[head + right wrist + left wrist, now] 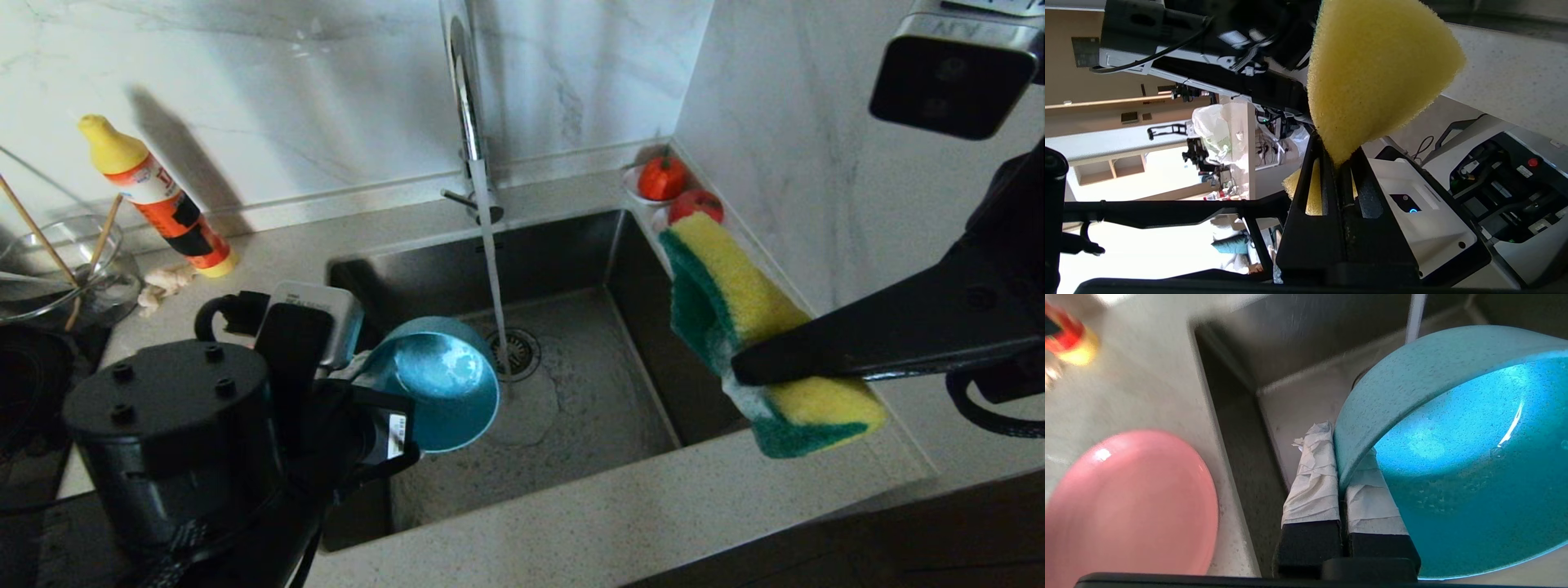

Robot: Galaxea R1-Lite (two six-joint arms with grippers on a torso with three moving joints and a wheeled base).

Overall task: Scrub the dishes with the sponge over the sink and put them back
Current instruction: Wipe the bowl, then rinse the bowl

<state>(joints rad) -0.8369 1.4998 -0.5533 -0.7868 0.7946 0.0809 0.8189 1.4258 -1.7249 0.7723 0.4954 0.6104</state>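
- Pale speckled stone bench (620,523) along the near edge, wrapped round a deep square steel sink (571,425); white veined marble walls behind and on the right side.
- One left gripper (1342,473) over the middle of the sink's left side, its tape-wrapped fingers (1312,477) clamped on the rim of the one teal bowl (437,384).
- Bowl held tipped on edge over the basin, hollow side facing outward, wet and glossy inside, just beside the falling water.
- One pink plate (1126,506) flat on the bench by the sink's left edge, seen from the left wrist.
- One right gripper (739,371) above the sink's near right corner, fingers pinched tight on the one sponge (735,302); yellow foam squeezed to a waist, green scouring layer facing the basin.
- One round drain strainer (514,351) at the middle of the sink floor, with one thin stream of water (490,253) landing on it.
- Toward the far left corner of the bench: one clear glass bowl (90,286) with two wooden chopsticks (37,233) leaning in it.
- To the right of that, one leaning bottle (159,200), yellow cap, orange, white and black label; writing too small to read.
- One chrome tap (469,106) at the sink's far edge.
- Two red fruits (661,178) on small white saucers in the far right corner.
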